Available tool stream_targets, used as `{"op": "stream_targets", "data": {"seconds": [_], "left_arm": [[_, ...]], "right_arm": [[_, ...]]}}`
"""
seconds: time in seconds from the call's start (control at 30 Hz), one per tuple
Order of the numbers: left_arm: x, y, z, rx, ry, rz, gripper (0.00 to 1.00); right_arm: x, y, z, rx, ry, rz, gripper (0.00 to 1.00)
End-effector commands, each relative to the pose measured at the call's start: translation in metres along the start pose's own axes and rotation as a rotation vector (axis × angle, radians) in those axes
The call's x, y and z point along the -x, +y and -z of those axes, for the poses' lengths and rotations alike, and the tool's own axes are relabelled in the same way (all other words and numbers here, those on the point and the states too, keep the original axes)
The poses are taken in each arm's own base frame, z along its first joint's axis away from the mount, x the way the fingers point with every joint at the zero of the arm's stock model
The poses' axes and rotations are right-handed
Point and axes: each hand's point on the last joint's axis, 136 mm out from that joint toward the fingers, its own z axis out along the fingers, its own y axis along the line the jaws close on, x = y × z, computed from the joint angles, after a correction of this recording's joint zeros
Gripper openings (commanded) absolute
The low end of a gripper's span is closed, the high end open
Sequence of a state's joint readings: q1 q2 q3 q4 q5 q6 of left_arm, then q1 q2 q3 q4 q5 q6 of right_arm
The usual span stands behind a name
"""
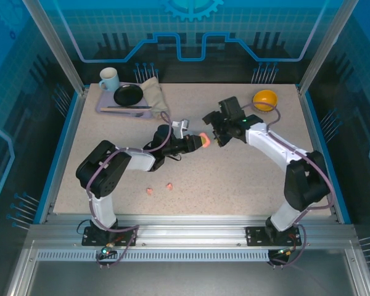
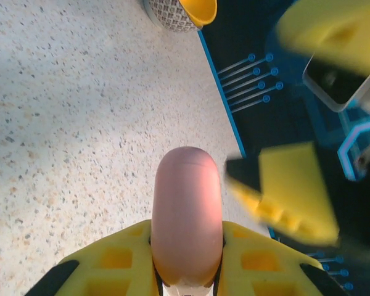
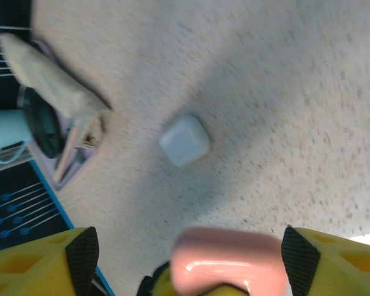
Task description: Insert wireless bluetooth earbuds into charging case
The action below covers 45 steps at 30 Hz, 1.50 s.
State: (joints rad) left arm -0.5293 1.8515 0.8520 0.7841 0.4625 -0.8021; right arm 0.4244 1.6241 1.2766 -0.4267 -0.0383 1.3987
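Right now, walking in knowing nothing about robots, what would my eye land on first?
Probably the two claws nose to nose in the middle: the left claw is shut on a salmon-pink case, and the right claw is open just beside it. After that, the bright orange bowl at the far right, and two tiny pink earbuds lying loose on the table toward the near left.

Colours: case [image 2: 186, 216] salmon-pink; other case [image 3: 185, 140] white; earbuds [image 1: 169, 185] pink. Table [image 1: 234, 172] beige, speckled. Bowl [image 1: 265, 99] yellow. Mug [image 1: 109, 78] pale blue. Plate [image 1: 128, 94] black.
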Motion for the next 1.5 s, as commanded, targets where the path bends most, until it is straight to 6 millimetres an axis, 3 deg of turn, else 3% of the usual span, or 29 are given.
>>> {"op": "stream_targets", "data": {"seconds": [0.0,0.13,0.3,0.4,0.67,0.8,1.0,1.27,1.47], "left_arm": [[0.013,-0.036,0.023,-0.056,0.049,-0.106,0.02],[0.02,-0.054,0.052,-0.079,0.132,-0.177,0.02],[0.035,-0.066,0.079,-0.127,0.204,-0.197,0.02],[0.035,-0.075,0.083,-0.171,0.272,-0.196,0.01],[0.04,-0.087,0.082,-0.196,0.32,-0.204,0.0],[0.041,-0.088,0.081,-0.195,0.32,-0.204,0.0],[0.042,-0.092,0.083,-0.198,0.316,-0.211,0.0],[0.046,-0.107,0.092,-0.218,0.292,-0.249,0.0],[0.047,-0.106,0.092,-0.216,0.285,-0.253,0.0]], "right_arm": [[0.023,0.021,0.035,0.144,-0.051,0.218,0.81],[0.023,0.039,0.058,0.322,-0.046,0.525,0.81],[-0.016,0.05,0.079,0.573,0.029,0.858,0.81],[-0.032,0.052,0.086,0.678,0.058,0.941,0.8],[-0.07,0.058,0.071,0.728,0.16,1.025,0.77],[-0.076,0.06,0.058,0.716,0.184,1.026,0.75],[-0.066,0.05,0.036,0.638,0.182,1.001,0.71],[-0.016,0.008,0.014,0.522,0.124,0.841,0.64],[-0.016,0.012,0.039,0.575,0.115,0.791,0.64]]}}
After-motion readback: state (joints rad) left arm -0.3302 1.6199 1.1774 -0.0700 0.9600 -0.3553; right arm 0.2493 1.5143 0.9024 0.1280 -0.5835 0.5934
